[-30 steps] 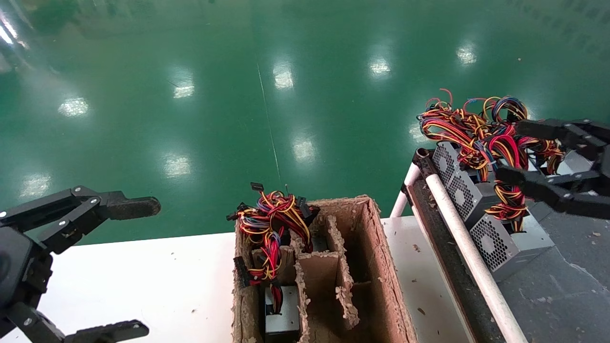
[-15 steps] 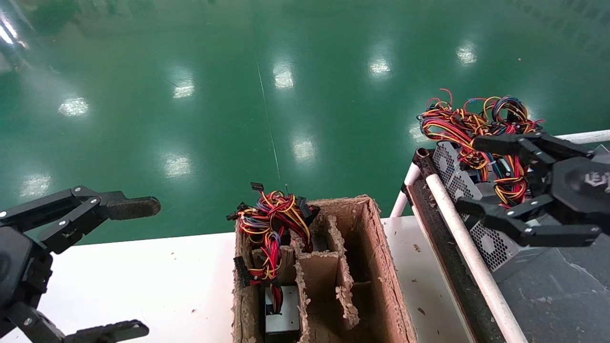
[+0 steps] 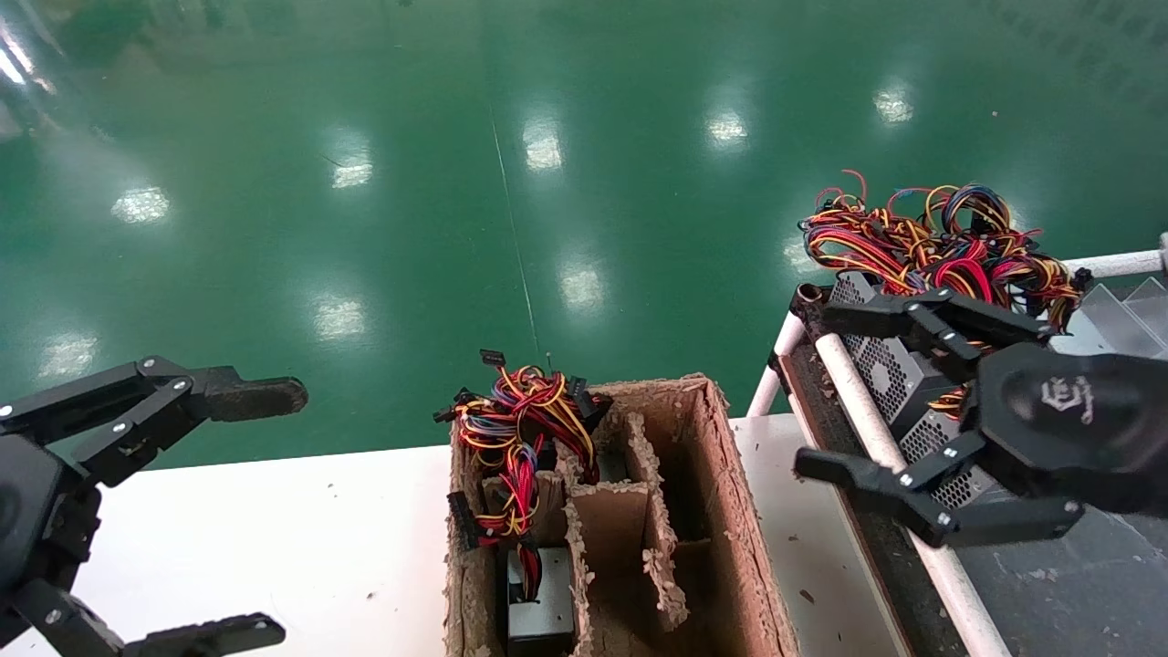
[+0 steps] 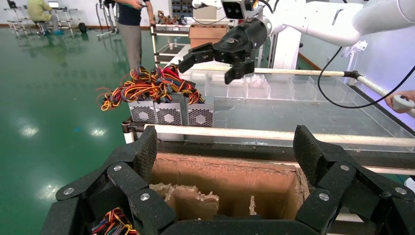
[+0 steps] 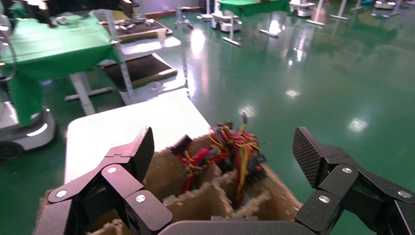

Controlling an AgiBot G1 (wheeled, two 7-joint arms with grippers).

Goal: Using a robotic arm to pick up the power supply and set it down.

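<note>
Looking down from the head camera, you have the white table [image 3: 228, 529] ending at a straight far edge, with green floor [image 3: 456, 182] beyond it. A cardboard box [image 3: 730, 529] with partitions stands at the table's middle; one power supply [image 3: 540, 611] sits in its left compartment, wires [image 3: 516, 429] spilling over the rim. To the right, a white rail [image 3: 899, 488] borders a grey shelf [image 3: 1077, 584] close beside the box. Your right hand [image 3: 835, 392] hovers above that rail with its fingers spread wide and nothing between them, its body over the shelf. Behind it you can count at least two more supplies [image 3: 890, 374] in a row, honeycomb sides facing the rail, under a heap of cables [image 3: 931, 242]. Your left hand [image 3: 265, 511] is parked over the table's left end, fingers wide.

From the left wrist, you see that hand's two fingers [image 4: 142, 156] wide apart, framing the box's rim [image 4: 225, 164]. Past the rail [image 4: 293, 134], three supplies [image 4: 169, 113] stand side by side at the shelf's end, with open shelf stretching away beside them. The right hand [image 4: 208, 63] hangs above them, open, clear of the wires.

From the right wrist, you see the right hand's fingers [image 5: 139, 152] spread wide, the box [image 5: 215, 196] and its wire bundle [image 5: 227, 149] lying between them farther off, and the table [image 5: 127, 122] beyond.
</note>
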